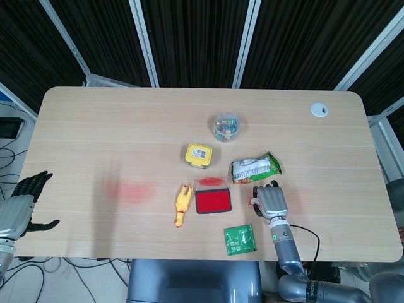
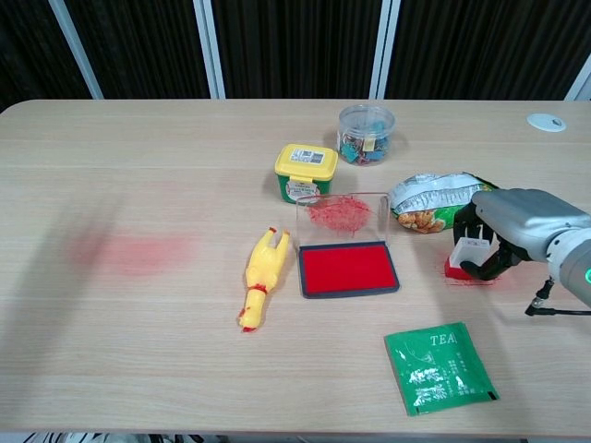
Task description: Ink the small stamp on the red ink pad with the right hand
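Green foil tea sachet [image 2: 440,367]: lay nearest the worktop's [image 2: 138,166] front edge. Right hand [image 2: 506,231]: fingers curled around the small white-topped, red-based stamp [image 2: 467,257], standing on the worktop just right of the open red ink pad [image 2: 348,269]. Yellow rubber chicken [image 2: 261,277]: left of the pad. Left hand [image 1: 20,205]: fingers spread, holding nothing, off the worktop's left edge. Bare wood lay between stamp and pad.

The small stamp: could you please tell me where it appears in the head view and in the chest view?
Head view: the small stamp peeks out at the left edge of the right hand, right of the red ink pad.
Chest view: the stamp sits at far right, under the right hand's fingers, right of the ink pad.
Shared landmark: the green tea packet, nearer the robot than the stamp.
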